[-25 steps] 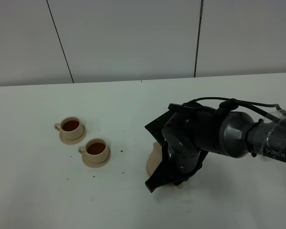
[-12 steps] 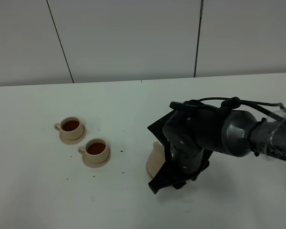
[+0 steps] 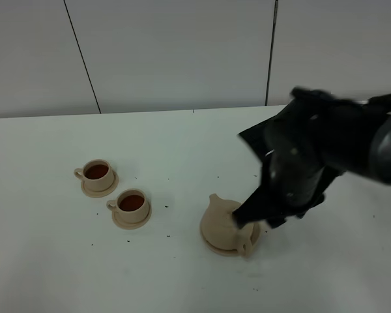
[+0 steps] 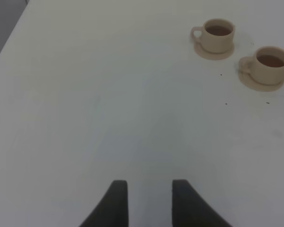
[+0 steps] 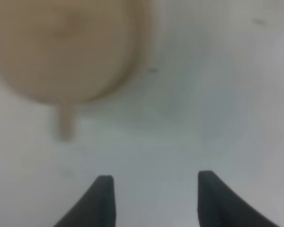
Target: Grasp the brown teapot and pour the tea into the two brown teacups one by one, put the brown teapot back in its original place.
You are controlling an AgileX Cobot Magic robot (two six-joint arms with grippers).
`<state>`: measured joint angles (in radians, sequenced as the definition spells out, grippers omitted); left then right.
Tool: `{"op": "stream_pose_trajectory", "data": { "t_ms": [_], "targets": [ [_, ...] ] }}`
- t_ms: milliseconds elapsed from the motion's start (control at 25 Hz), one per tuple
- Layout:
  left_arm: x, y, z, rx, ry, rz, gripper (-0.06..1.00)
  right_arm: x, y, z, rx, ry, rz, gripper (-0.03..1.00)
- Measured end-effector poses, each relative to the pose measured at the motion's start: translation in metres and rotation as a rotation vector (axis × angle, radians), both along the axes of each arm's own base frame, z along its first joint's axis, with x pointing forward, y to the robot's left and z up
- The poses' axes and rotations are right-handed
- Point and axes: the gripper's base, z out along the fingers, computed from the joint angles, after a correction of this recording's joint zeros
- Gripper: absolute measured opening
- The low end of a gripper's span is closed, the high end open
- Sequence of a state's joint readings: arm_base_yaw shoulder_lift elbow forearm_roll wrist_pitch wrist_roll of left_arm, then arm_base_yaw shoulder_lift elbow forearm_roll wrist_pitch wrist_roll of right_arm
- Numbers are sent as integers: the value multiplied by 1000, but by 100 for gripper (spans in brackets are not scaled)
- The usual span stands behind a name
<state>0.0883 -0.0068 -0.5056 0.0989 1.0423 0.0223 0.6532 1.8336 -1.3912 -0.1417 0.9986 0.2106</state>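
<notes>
Squat beige-tan clay teapot sits on its wide plain saucer at the near middle of the white table, lid on, spout toward the cups. Right gripper hangs above it, blurred; fingers spread wide, nothing between them. Judged: teapot returned.

Further left, two small tan clay teacups on matching saucers, both holding dark tea. Pouring looks finished; only the arm's retreat seems left.

Left gripper, off to the side over bare table: fingers apart, empty.
</notes>
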Motion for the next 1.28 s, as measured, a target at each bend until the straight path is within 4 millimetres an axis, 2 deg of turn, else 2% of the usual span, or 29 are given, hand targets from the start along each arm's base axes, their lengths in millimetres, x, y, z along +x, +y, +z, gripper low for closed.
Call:
{"op": "stream_pose_trajectory", "data": {
  "t_ms": [200,320,480,600,760,920,1120,1280],
  "targets": [
    [0,0,0,0,0,0,30,27,-63,8,3,49,-210,39],
    [0,0,0,0,0,0,30,36,-105,16,19,86,-331,39],
    [0,0,0,0,0,0,30,33,-152,34,97,147,-451,39],
    [0,0,0,0,0,0,30,24,-171,52,141,116,-483,39],
    [0,0,0,0,0,0,30,-17,-180,67,163,92,-493,39],
    [0,0,0,0,0,0,30,-81,-184,72,178,68,-463,39],
    [0,0,0,0,0,0,30,-158,-186,57,223,11,-421,39],
    [0,0,0,1,0,0,30,-203,-191,40,274,-77,-403,39]
  ]
}}
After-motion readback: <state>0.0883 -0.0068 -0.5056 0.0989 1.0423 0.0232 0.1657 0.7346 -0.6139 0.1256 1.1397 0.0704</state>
